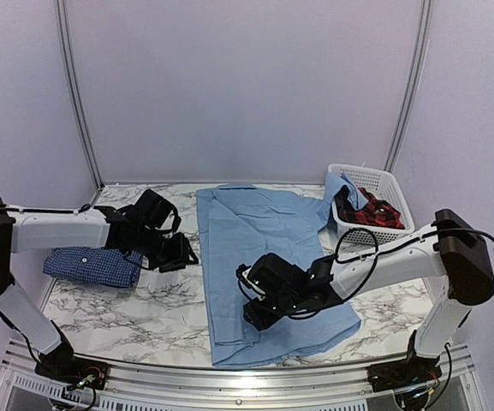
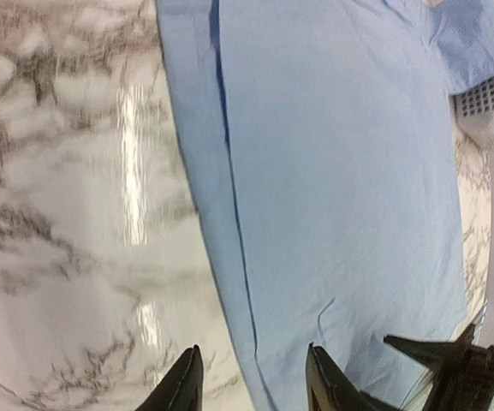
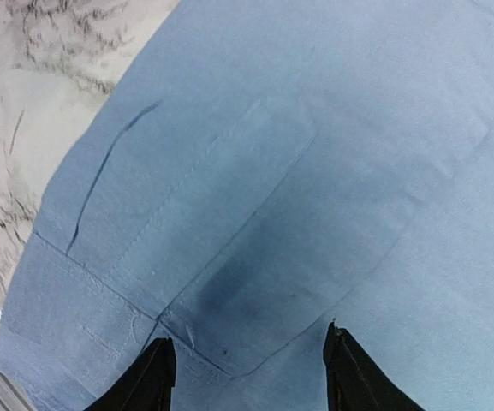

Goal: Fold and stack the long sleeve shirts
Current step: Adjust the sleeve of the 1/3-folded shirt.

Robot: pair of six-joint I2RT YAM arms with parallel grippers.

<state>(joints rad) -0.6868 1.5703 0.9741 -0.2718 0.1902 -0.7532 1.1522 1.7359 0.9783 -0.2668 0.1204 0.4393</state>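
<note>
Pale walls stand around a table (image 1: 144, 317) with a marble pattern, and two robot arms are fixed at its near edge.

I count two shirts on the table. The light blue shirt (image 1: 255, 248) lies spread in the middle and reaches from the far edge almost to the near edge. Its left side is folded inward, so a straight fold line runs along it. One sleeve (image 1: 345, 188) goes up to the far right corner and lies over the rim of the one white basket (image 1: 394, 185) there. Inside the basket is a red and black checked cloth (image 1: 379, 212). The dark blue checked shirt (image 1: 92, 265) lies folded in a small packet near the left edge, well apart from the light blue one.

The left gripper (image 2: 253, 347) hangs over the left border of the light blue shirt. Its two fingers are spread, one above the bare marble and one above the cloth, and they grasp nothing.

The right gripper (image 3: 249, 334) is low over the near part of the same shirt, close to the cuff of the folded-in sleeve. Its two fingers are also parted, with only flat cloth below them.
</note>
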